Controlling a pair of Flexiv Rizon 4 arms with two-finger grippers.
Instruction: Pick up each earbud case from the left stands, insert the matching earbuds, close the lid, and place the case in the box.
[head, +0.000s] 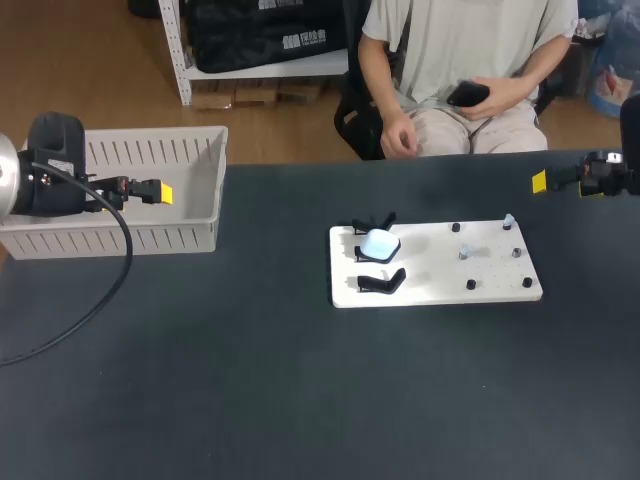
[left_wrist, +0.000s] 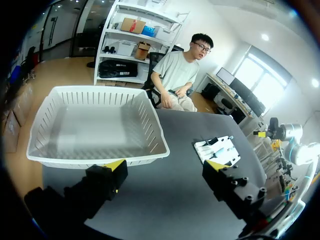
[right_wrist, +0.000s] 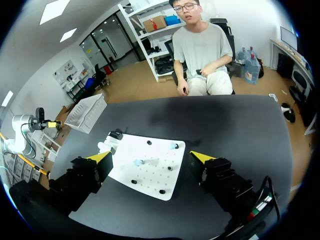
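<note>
A pale blue earbud case (head: 379, 243) rests closed on the middle one of three black stands at the left end of a white board (head: 440, 285). The stands before and behind it (head: 381, 283) hold nothing. Small earbuds (head: 465, 250) sit on pegs on the board's right half. My left gripper (head: 160, 190) hovers open over the white box (head: 150, 238) at the far left, with nothing between its fingers. My right gripper (head: 540, 181) stands open and empty at the far right, above and beyond the board. From the right wrist, the board (right_wrist: 160, 182), case (right_wrist: 106, 146) and an earbud (right_wrist: 173, 145) lie ahead of the right gripper (right_wrist: 150, 157).
The box (left_wrist: 100, 159) is empty and lies just ahead of my left gripper (left_wrist: 165, 167), with the board (left_wrist: 212, 150) farther off beside it. Dark tabletop (head: 250, 380) spreads in front of the board and the box.
</note>
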